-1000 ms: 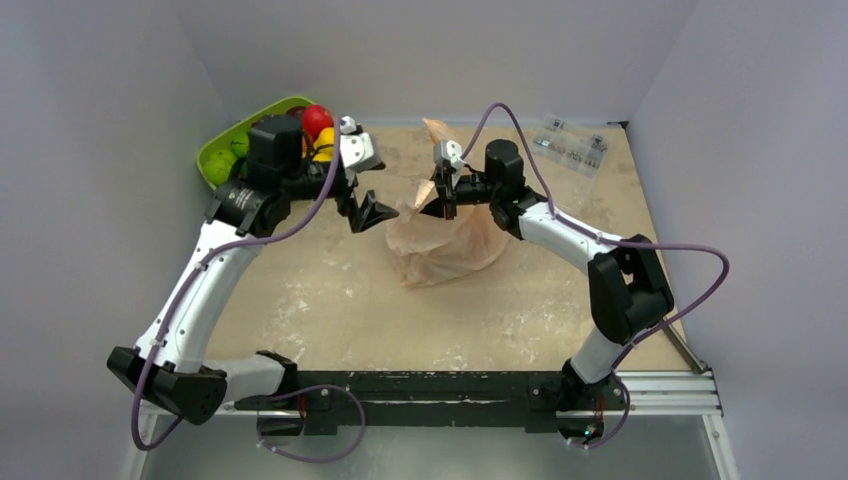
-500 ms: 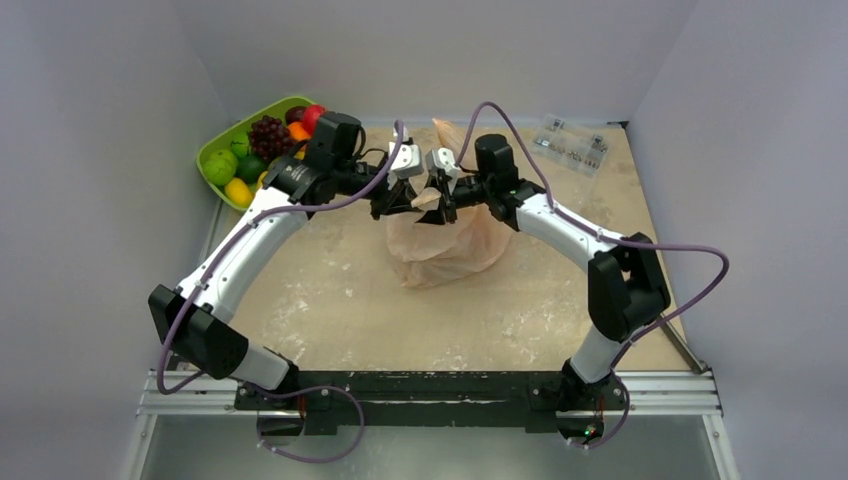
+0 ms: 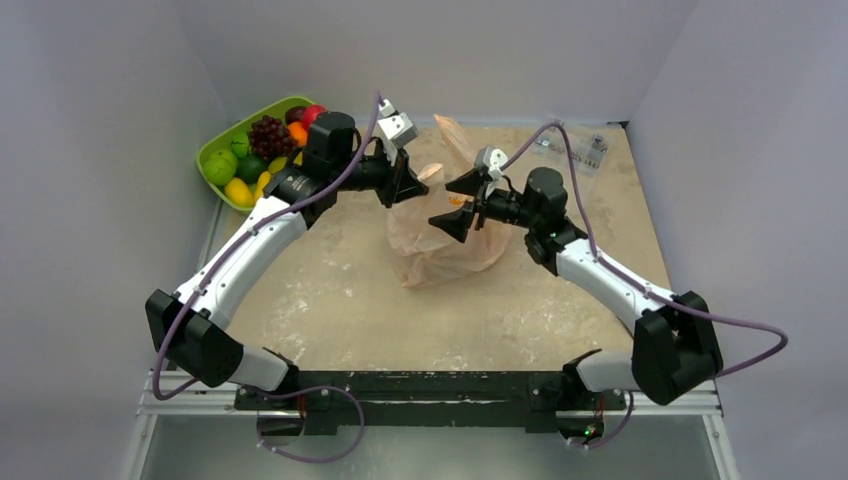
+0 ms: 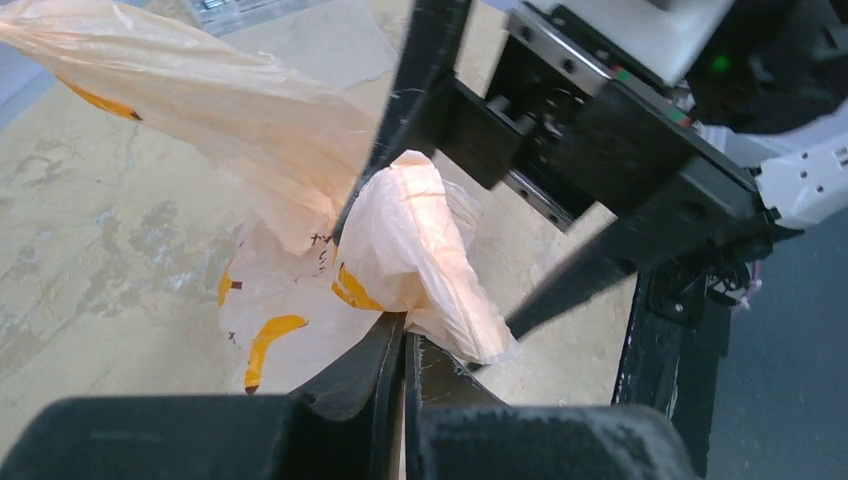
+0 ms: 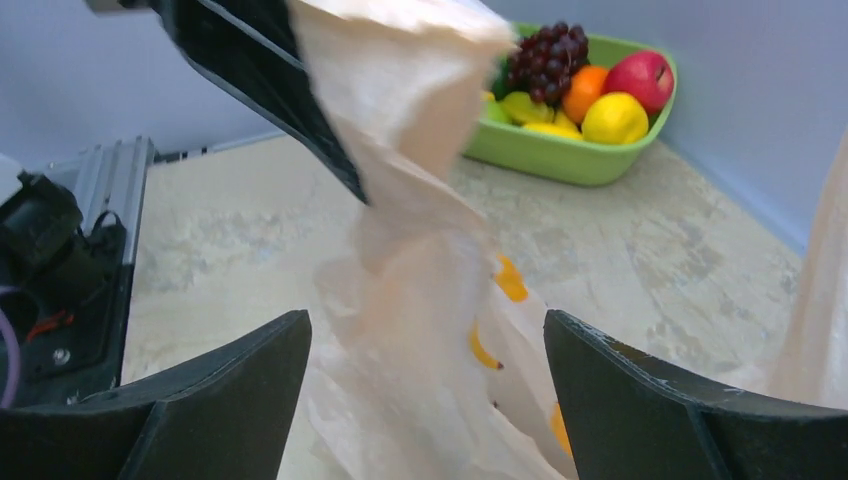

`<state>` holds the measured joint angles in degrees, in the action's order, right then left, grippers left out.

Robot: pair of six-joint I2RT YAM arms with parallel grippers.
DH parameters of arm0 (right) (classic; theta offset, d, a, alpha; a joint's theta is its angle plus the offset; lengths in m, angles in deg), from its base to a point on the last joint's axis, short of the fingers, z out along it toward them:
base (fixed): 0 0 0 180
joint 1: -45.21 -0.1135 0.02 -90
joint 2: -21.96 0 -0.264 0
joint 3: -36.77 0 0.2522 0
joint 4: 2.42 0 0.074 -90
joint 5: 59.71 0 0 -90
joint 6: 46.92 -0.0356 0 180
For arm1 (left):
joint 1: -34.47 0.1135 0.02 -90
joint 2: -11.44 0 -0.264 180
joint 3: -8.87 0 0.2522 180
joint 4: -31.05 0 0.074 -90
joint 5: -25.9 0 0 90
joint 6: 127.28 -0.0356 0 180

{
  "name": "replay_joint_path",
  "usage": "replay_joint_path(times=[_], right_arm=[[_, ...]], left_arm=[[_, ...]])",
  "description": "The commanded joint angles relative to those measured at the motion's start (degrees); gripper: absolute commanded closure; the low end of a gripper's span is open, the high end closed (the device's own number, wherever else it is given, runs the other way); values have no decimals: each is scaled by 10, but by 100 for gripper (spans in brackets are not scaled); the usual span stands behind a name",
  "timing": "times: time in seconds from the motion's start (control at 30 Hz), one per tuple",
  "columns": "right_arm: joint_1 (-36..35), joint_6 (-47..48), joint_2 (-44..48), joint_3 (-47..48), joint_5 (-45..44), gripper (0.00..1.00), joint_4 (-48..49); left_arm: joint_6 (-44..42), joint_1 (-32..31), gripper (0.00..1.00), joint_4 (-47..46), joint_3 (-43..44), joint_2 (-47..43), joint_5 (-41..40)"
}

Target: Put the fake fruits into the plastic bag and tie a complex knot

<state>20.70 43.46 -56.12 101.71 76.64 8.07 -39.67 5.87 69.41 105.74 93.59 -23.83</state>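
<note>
Nearest, the right arm's jaws gape wide and empty beside the plastic bag (image 3: 445,250), which slumps mid-surface (image 3: 330,300). Just beyond, the left arm's jaws pinch one flap of it upward. I'd close the right on the opposite rim, then spread gently so the film doesn't tear. Farthest, the fake fruits (image 3: 268,138) sit heaped in the green tray (image 5: 570,162); none shows in the bag.

One plastic bag (image 3: 440,255), one tray (image 3: 212,148), two claws (image 3: 410,188) (image 3: 455,205)

Peach plastic bag (image 3: 445,250) crumpled at centre, one strap raised; fake fruits (image 3: 262,150) heaped far left.
</note>
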Motion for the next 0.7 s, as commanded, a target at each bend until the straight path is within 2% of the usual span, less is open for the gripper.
replay_joint_path(times=[0.0, 0.17, 0.33, 0.47, 0.63, 0.67], right_arm=[[-48, -99, 22, -34, -146, 11, 151], [-93, -120, -39, -23, -252, 2, 233], [-130, -110, -112, -5, -348, 3, 274], [-140, -81, -178, -19, -371, 31, 304], [-141, -31, -205, -74, -336, 95, 337], [-142, -25, -208, -81, -320, 100, 338]], left_arm=[[98, -1, 100, -71, -5, -18, -55], [125, -1, 100, -81, 1, -12, -67], [152, -1, 100, -87, 8, -8, -60], [171, -1, 100, -100, -2, -17, -46], [166, 15, 100, -96, 1, -23, -27], [156, 21, 100, -91, 6, -22, -21]])
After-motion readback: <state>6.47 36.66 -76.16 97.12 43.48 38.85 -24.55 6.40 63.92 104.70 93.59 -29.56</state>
